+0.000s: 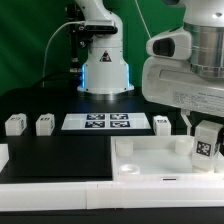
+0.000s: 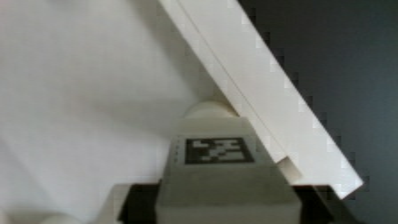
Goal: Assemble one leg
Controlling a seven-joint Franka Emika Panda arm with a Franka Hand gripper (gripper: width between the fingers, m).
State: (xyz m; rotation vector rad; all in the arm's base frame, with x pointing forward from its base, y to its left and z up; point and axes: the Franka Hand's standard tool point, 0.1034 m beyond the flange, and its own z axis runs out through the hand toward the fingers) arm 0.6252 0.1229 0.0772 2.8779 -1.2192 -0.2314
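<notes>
Wrist view: leg (image 2: 221, 160) between fingers (image 2: 137, 206)

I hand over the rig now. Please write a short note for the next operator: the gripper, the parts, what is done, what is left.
Gripper: fingers shut on the leg, held upright, tag visible.
The leg is at a corner of the white tray piece, on the exterior view's right. I cannot tell if it is seated in the socket.
Three loose legs lie near the marker board.
Left: seat and fasten the leg, then release.
</notes>
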